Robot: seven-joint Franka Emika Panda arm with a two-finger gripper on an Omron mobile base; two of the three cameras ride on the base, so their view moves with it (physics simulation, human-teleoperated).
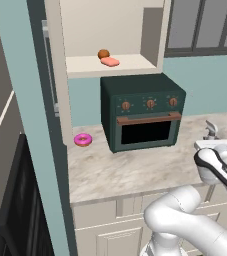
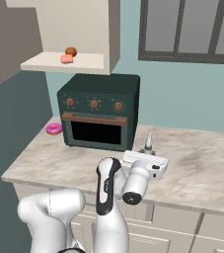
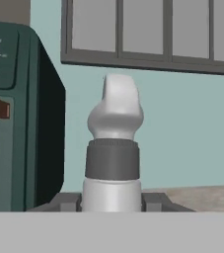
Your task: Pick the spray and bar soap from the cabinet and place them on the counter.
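Left base view: salmon-pink flat bar soap (image 1: pixel 110 61) lies on the open cream wall cabinet's shelf (image 1: pixel 130 64), touching a small orange-brown ball (image 1: pixel 103 53); likely light, slick, best pinched across its narrow sides. Right base view: slim opaque white-and-grey spray bottle (image 2: pixel 148 143) stands over the beige marbled counter (image 2: pixel 202 163), right of the dark-green oven (image 2: pixel 99 111), open stone beyond. Hand view: gripper (image 3: pixel 111 202) fingers flank the bottle body, seemingly clasping it.

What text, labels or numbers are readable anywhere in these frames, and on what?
None readable.
Oven: tick marks around its three knobs, too small to read as numbers.
Spray bottle between the fingers: no label in view.
Bar soap and donut: plain, no markings.
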